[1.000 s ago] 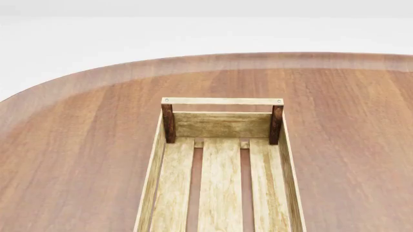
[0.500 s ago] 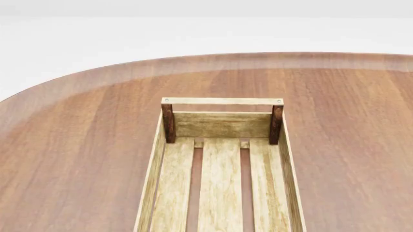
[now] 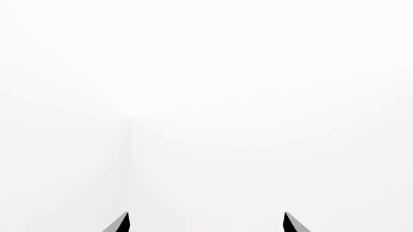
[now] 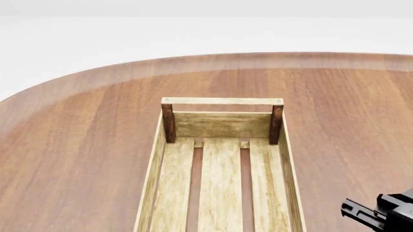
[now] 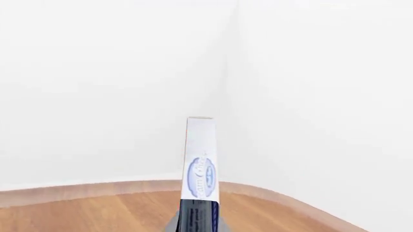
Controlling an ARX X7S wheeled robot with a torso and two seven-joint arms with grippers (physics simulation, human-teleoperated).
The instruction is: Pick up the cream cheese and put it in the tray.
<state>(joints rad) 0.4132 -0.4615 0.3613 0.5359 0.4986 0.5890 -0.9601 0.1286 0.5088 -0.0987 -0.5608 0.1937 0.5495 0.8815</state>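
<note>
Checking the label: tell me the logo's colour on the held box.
Blue oval on the cream cheese, right wrist view.

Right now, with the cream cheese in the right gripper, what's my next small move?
Probably ease the right gripper left, over the tray. It sits just outside the tray's right wall, the cream cheese is clamped edge-up, and the tray's slats look bare.

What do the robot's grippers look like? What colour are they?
Only little bits show. The left gripper has two thin, pointed fingertips, black with a grey side, poking into the left wrist view. The right gripper peeks into the corner of the head view as a blocky, black, boxy part with square edges. No cables or markings are visible.
</note>
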